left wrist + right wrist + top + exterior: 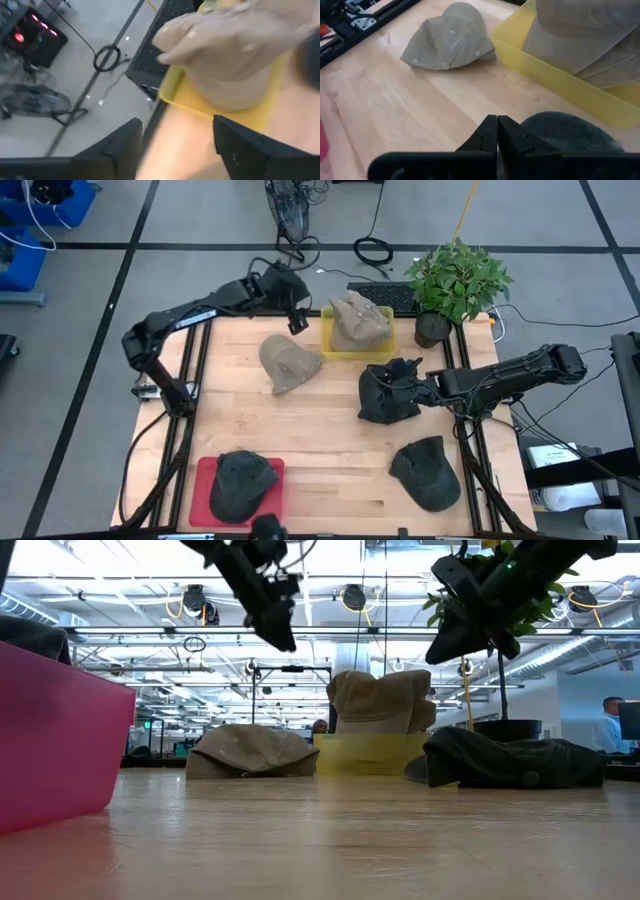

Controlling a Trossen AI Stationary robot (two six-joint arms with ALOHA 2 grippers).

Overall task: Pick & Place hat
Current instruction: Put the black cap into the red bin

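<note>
The left gripper (298,323) hangs above the table beside the yellow tray (328,340), its jaws apart and empty, with a tan hat (360,322) in the tray just ahead of them and a second tan hat (290,363) on the wood below and to the side. The right gripper (497,131) has its jaws closed together, empty, above a dark hat (388,393) at mid-table. Another dark hat (427,471) lies near the front edge and one more (241,483) sits in the red tray (204,470).
</note>
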